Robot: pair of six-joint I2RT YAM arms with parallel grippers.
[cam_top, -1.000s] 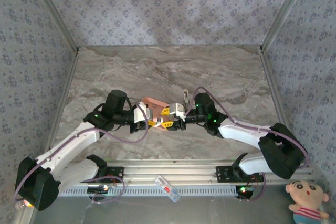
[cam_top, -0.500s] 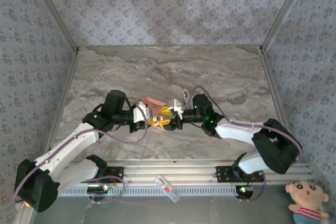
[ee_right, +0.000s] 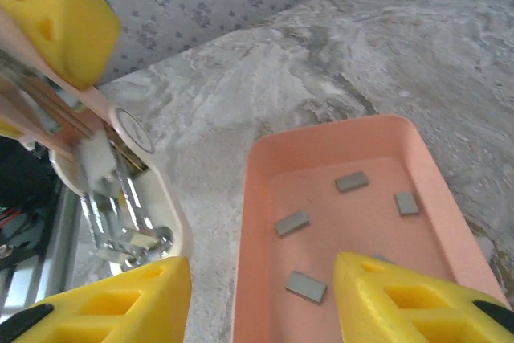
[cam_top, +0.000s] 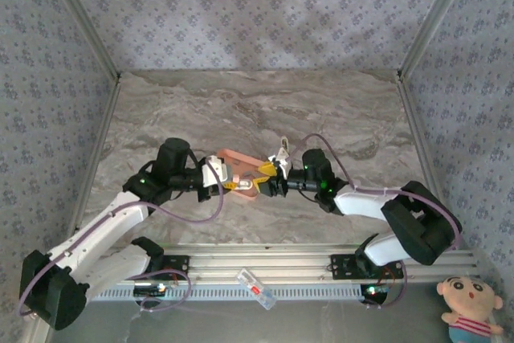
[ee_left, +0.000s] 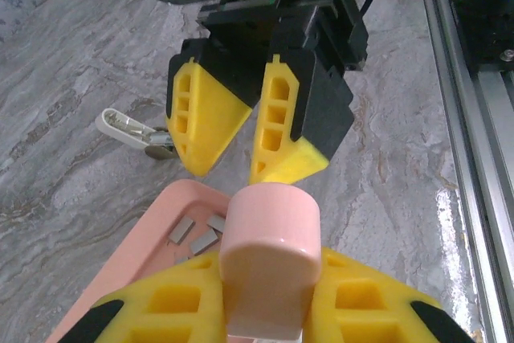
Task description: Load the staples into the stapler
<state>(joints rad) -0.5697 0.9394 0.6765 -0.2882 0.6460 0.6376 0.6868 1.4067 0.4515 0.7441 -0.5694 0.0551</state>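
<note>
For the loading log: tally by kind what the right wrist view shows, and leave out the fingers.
staples in plain sight in the tray: 4
pink tray: 1
stapler: 1
Total: 6

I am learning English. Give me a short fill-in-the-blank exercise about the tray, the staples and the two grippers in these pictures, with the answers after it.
1. The staples lie inside the ___ tray.
2. The jaws of the right gripper stand ___.
3. The left gripper is shut on a pink piece, and its fingers are ___ in colour.
Missing words: pink; open; yellow.
</note>
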